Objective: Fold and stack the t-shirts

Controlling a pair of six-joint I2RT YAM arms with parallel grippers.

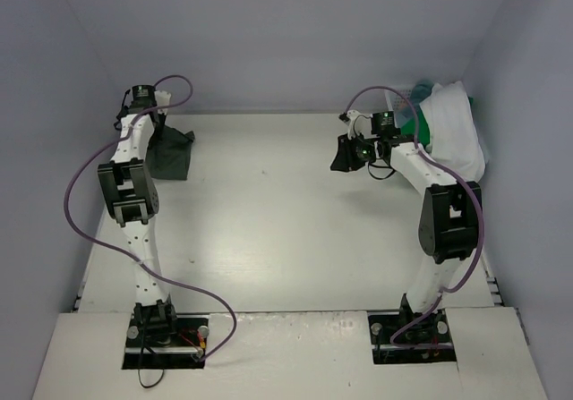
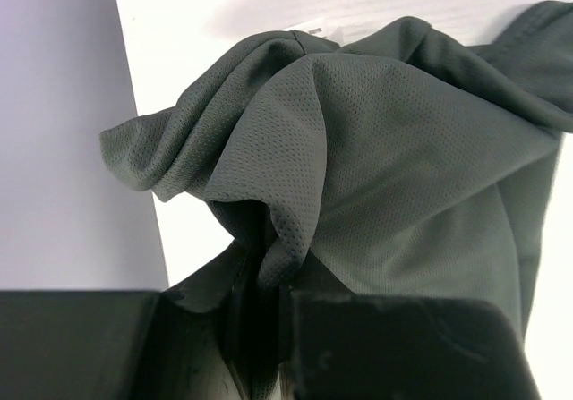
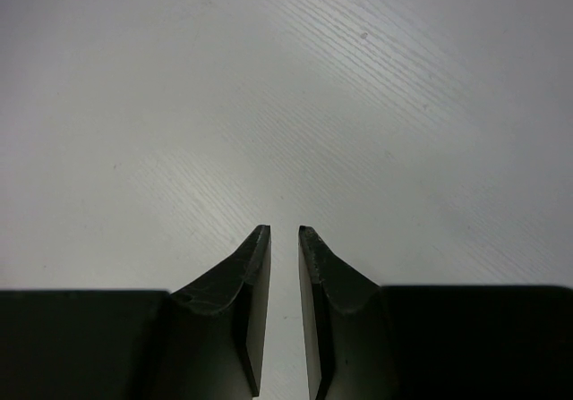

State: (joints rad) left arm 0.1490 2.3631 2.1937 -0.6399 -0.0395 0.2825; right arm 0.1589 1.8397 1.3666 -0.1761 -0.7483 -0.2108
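Observation:
A dark grey-green t-shirt (image 1: 170, 154) lies bunched at the table's far left, by the wall. My left gripper (image 2: 269, 284) is shut on a fold of the dark grey-green t-shirt (image 2: 394, 167), and the mesh cloth spreads away from the fingers. A white t-shirt (image 1: 452, 127) is heaped at the far right, with bright green cloth (image 1: 410, 128) and a bit of teal cloth (image 1: 428, 88) showing behind it. My right gripper (image 1: 345, 154) hangs left of that heap. In the right wrist view the right gripper (image 3: 285, 232) is open by a narrow gap over bare table, holding nothing.
The white table (image 1: 286, 230) is boxed in by pale walls on the left, back and right. The left wall (image 2: 63, 149) stands close beside the dark shirt. Purple cables loop off both arms.

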